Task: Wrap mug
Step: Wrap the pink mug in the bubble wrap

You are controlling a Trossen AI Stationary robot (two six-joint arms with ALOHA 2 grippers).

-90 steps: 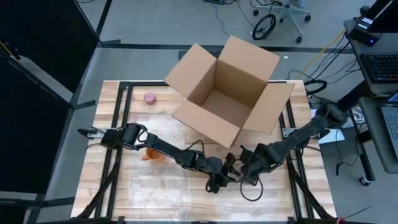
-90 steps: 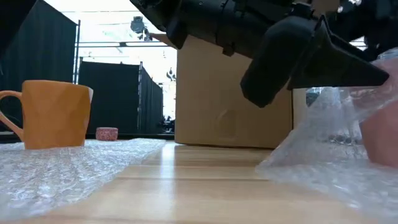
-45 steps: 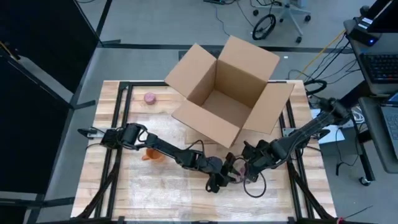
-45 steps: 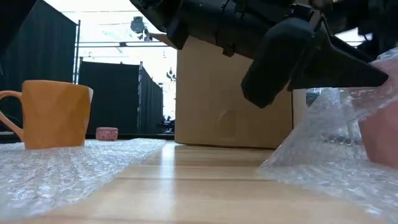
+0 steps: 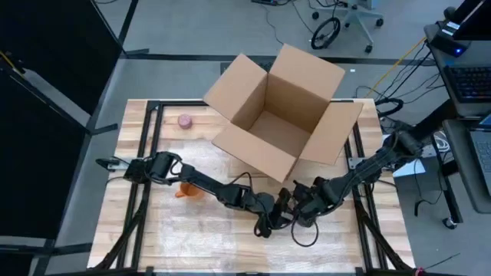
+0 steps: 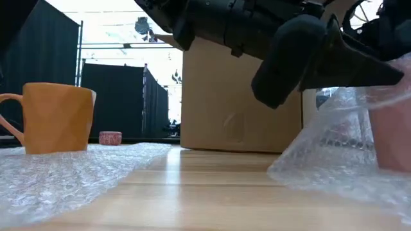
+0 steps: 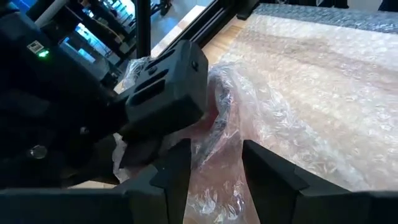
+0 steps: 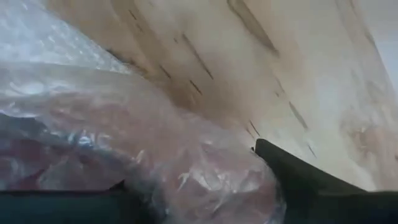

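A pink mug (image 6: 393, 138) stands near the table's near middle under a sheet of bubble wrap (image 7: 323, 81). The sheet spreads over the wood toward the left. Both grippers meet at the mug. My left gripper (image 5: 270, 221) comes from the left, with a bunch of wrap between its fingers. My right gripper (image 5: 296, 208) comes from the right and straddles the covered mug (image 8: 155, 137). An orange mug (image 6: 54, 119) stands upright on the sheet's left part. My left gripper pinches a bunched fold of the bubble wrap (image 7: 214, 177) beside the pink mug, between its two fingers. That part of the sheet rises off the table like a tent over the mug (image 6: 334, 128). My right gripper has the wrap-covered mug between its two fingers (image 8: 292, 174). The wrapped bulk fills the gap from one finger to the other. Which part of the mug they are on is hidden by the wrap.
An open cardboard box (image 5: 280, 115) stands just behind the grippers, its flaps spread. A small pink round thing (image 5: 185, 120) sits at the far left. A cable loop (image 5: 307, 234) hangs from the right arm near the front edge.
My right gripper has edged toward the table's left, closer to my left gripper. The bubble wrap over the pink mug now stands steeper and closer around it, and the mug's outline shows more plainly in the low view.
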